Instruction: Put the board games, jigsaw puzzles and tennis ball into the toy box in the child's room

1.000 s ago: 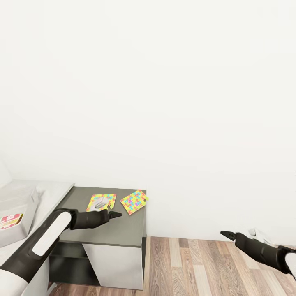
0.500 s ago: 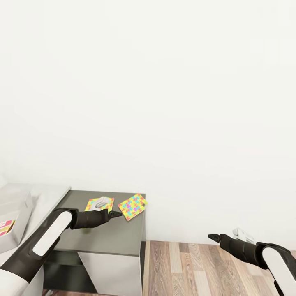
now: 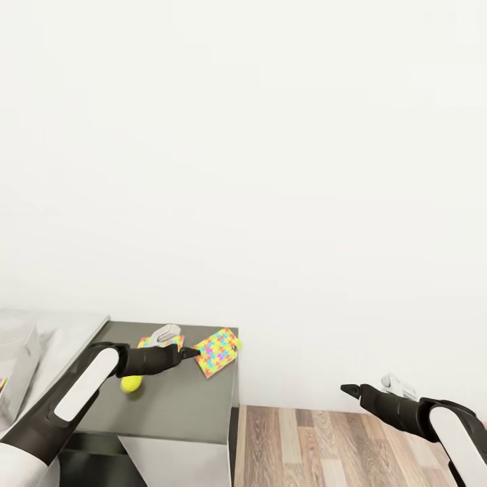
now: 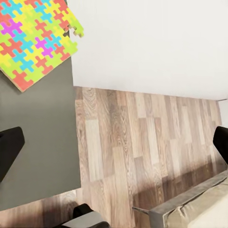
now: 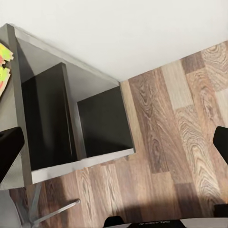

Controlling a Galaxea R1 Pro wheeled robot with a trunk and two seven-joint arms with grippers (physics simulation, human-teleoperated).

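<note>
Gaping wide, both pincers, left (image 3: 190, 352) and right (image 3: 349, 389), seemingly grip nothing.

Home child's room: jigsaw puzzle (image 3: 218, 352) on table (image 3: 176, 399), wood plank floor (image 3: 311, 446).

The dark grey corner of the table (image 3: 176, 399) lies mostly bare toward its front edge — open room there. At its back by the white wall (image 3: 270, 169) lie two jigsaw puzzles (image 3: 216, 352), one partly hidden under the left gripper (image 3: 193, 352), whose spread fingers hang above them. A tennis ball (image 3: 131, 383) sits just under the left forearm. The right gripper (image 3: 346, 389) hangs over open wood floor (image 3: 325, 446) — free on every side.
</note>
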